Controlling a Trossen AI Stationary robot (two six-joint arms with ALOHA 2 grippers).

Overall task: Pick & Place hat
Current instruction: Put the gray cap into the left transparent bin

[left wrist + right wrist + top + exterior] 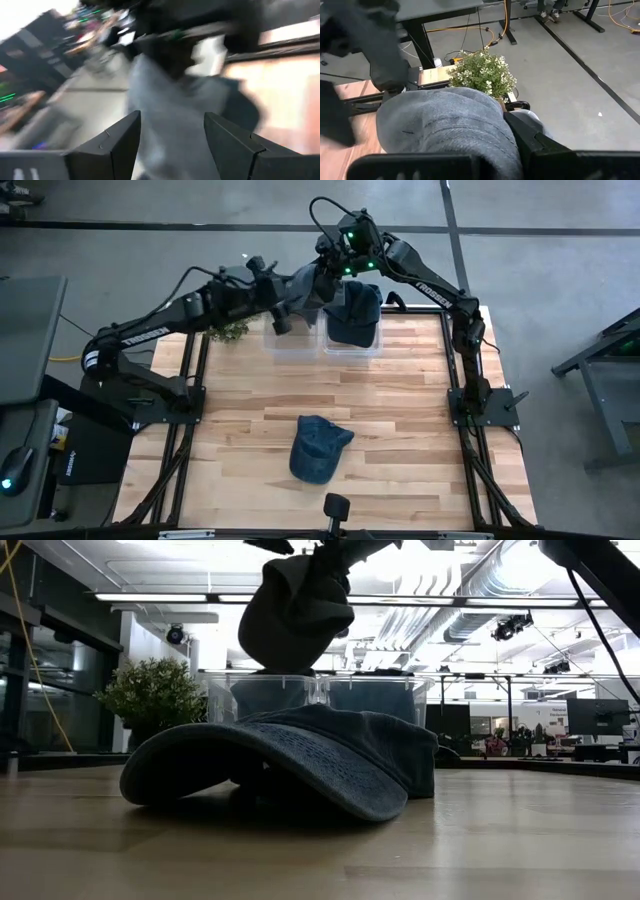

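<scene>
A grey hat [308,286] hangs in the air over two clear bins [322,343] at the table's far edge; the low view shows the grey hat [298,608] above their rims. My right gripper [336,272] is shut on it from the right. My left gripper [284,320] is open just left of the hat, and in the left wrist view the grey hat [170,125] lies ahead between its fingers. A dark navy hat [352,313] sits in the right bin. A blue denim hat [319,448] rests on its brim and crown mid-table. My right gripper [480,157] pinches the grey hat's crown cloth [445,127] between its two fingers, coming from the right. The hat is lifted clear and hangs below the fingers, bunched and slack. My left gripper: I cannot tell whether its open fingers [117,142] touch the hat.
A small potted plant [232,330] stands at the table's far left corner, beside the left bin. The denim hat [290,765] fills the low view's foreground. Bare wood lies between it and the bins. A camera mount [336,508] sits at the near edge.
</scene>
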